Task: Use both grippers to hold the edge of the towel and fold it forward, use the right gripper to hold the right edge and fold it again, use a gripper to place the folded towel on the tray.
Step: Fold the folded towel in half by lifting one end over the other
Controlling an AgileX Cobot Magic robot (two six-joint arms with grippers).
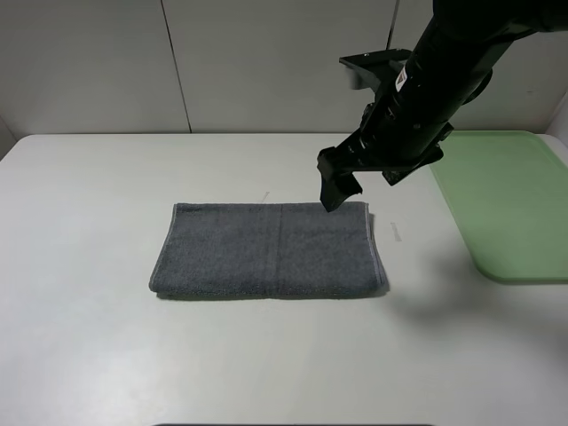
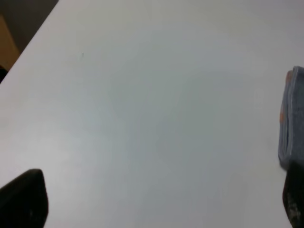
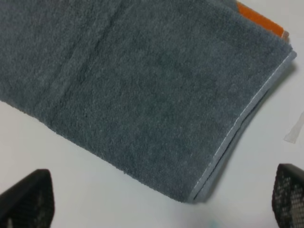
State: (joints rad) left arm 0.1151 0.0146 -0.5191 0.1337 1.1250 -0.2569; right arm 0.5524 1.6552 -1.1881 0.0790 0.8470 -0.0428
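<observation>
Two claws, you said. How did each one stand?

My right claw was spread wide, its two fingertips far apart with nothing between them. It hung over the far right corner of the towel, and it did not touch the cloth. My left claw was spread as well, gripping nothing, over bare white desk.

And the towel itself?

It lay on the middle of the desk, folded in two into a long dark grey strip, its long sides running left to right. Beneath my right claw the layers lay stacked, and the right edge, a narrow light grey hem, ran along that end. A sliver of the orange band peeped out from between the layers at the far corner. From my left wrist I saw only one end of the towel, off to one side and apart from the left claw. It was blurred, with a faint touch of orange in it.

What else was around?

The pale green tray sat on the desk to the right of the towel, apart from it. My right arm slanted down toward the towel from the tray's side. A small pale scrap lay on the desk just beside the towel's right end.
</observation>
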